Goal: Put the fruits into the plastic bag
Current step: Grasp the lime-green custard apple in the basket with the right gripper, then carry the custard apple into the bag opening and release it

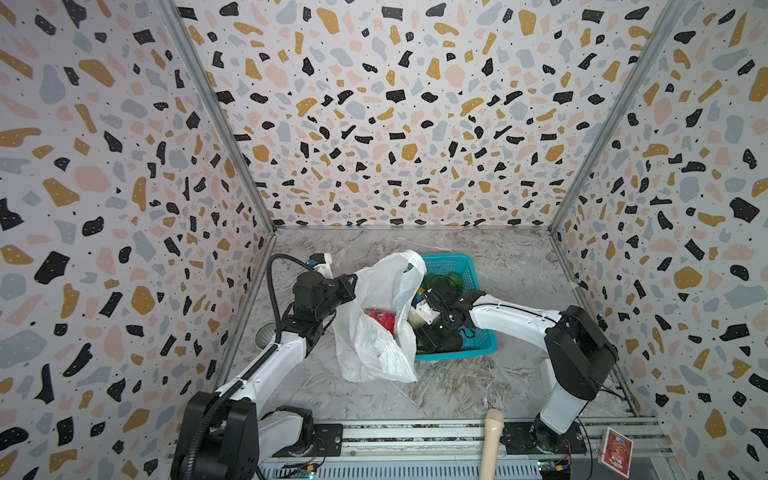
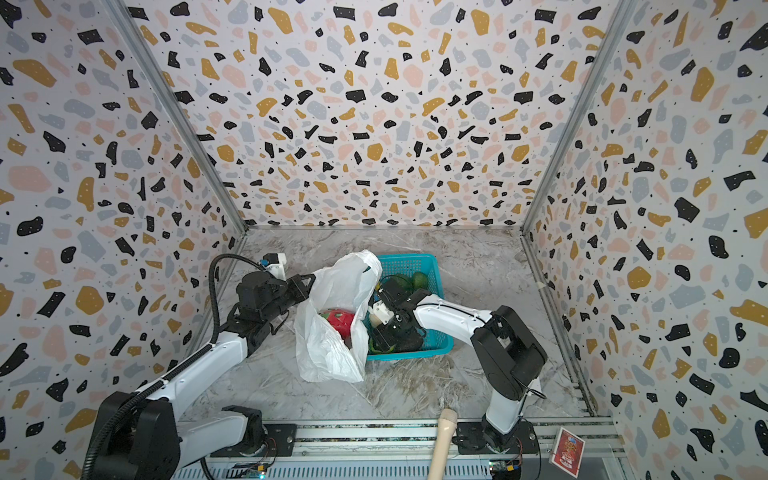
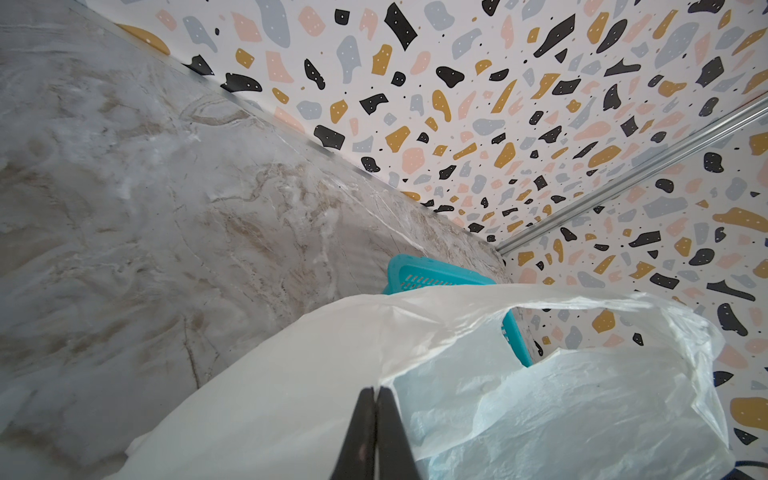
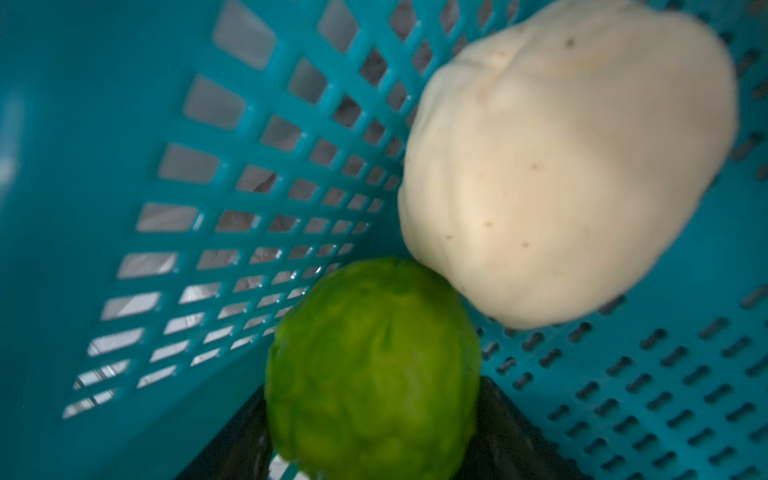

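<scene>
I've got the left end effector [image 3: 376, 395] pinched together on the rim of the plastic bag [image 1: 374, 349], which stands open on the bench [image 1: 457, 390] with 1 red fruit [image 1: 384, 319] inside. The right end effector [image 4: 374, 407] is down in the teal basket [image 1: 484, 345], fingers either side of the bumpy green fruit [image 4: 374, 353]. I can't tell if they're pressing it. The beige piece [image 4: 561, 166] touches it.

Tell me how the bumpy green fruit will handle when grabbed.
The green fruit looks round, so it may roll on the basket floor if nudged. Its bumpy skin probably resists slipping. It seems to touch the beige fruit, which might shift.
</scene>
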Controlling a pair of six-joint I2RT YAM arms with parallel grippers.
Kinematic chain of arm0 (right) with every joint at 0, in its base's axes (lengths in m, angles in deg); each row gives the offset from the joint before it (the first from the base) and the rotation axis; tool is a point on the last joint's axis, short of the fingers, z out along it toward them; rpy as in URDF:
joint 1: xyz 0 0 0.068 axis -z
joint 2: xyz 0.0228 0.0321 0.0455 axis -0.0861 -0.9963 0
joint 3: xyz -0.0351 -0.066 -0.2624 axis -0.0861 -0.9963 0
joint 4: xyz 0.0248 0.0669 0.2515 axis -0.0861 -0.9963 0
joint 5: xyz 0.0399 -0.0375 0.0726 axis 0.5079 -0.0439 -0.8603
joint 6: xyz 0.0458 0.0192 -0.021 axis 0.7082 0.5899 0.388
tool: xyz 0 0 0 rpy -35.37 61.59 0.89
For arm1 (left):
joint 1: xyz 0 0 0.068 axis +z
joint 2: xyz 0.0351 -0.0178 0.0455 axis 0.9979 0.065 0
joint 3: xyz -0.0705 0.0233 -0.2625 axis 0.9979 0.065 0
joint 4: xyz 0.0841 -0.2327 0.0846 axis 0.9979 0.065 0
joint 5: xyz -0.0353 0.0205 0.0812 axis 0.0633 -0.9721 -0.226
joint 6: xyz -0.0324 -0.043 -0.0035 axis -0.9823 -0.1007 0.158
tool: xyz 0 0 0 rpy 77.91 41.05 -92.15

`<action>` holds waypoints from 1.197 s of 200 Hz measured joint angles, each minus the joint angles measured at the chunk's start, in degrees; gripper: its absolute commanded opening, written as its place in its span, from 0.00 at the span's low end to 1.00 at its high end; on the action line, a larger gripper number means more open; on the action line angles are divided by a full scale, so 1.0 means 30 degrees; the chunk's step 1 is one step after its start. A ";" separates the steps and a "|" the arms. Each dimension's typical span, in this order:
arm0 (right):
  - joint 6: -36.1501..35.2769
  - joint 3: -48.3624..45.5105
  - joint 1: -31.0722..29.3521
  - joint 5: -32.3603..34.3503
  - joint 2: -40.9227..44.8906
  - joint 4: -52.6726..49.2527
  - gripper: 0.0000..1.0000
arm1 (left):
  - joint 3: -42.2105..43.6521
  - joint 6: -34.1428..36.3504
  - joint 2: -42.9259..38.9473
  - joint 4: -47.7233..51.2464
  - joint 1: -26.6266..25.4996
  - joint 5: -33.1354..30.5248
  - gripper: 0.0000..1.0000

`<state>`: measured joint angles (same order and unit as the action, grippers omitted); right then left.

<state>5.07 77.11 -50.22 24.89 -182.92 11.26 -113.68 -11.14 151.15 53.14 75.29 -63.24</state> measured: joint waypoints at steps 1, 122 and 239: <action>0.0000 0.0000 0.0000 0.0029 0.0015 0.0007 0.44 | 0.0000 0.0000 0.0000 0.0000 0.0000 0.0000 0.00; 0.0707 0.1734 0.0554 0.5370 0.7067 0.2652 0.36 | 0.0000 0.0000 0.0000 -0.0022 -0.0007 0.0095 0.00; -0.0277 0.6484 -0.2557 0.1843 0.0393 0.5362 0.44 | -0.0255 0.0102 -0.0321 0.0525 -0.0022 -0.0029 0.00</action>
<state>4.24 96.57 -57.89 30.42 -181.74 27.35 -114.44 -10.83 150.19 54.71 75.23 -63.32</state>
